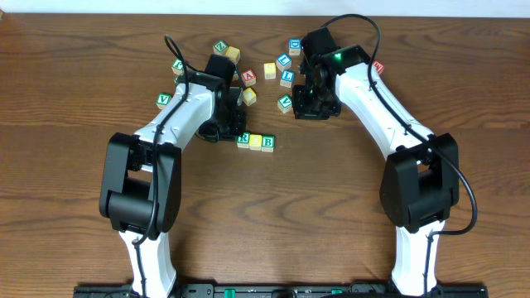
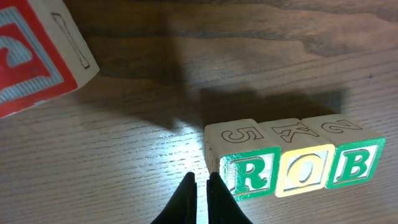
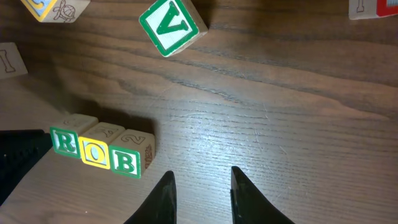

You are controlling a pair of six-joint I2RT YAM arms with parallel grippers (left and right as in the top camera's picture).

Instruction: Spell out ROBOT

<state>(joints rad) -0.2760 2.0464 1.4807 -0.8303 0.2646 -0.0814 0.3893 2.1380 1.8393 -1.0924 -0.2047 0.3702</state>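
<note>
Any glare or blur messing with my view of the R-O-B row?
Left wrist: glare whitens the table beside the R block but leaves the O block clear; the red block is cropped. Right wrist: the row is sharp, letters legible. Overhead: evenly lit, letters tiny.

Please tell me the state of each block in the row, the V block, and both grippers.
R block: upright, starts the row.
O block: upright, touching R and B.
B block: upright, ends the row.
V block: apart, turned askew.
Left gripper: fingers nearly shut, empty.
Right gripper: fingers open, empty.
</note>
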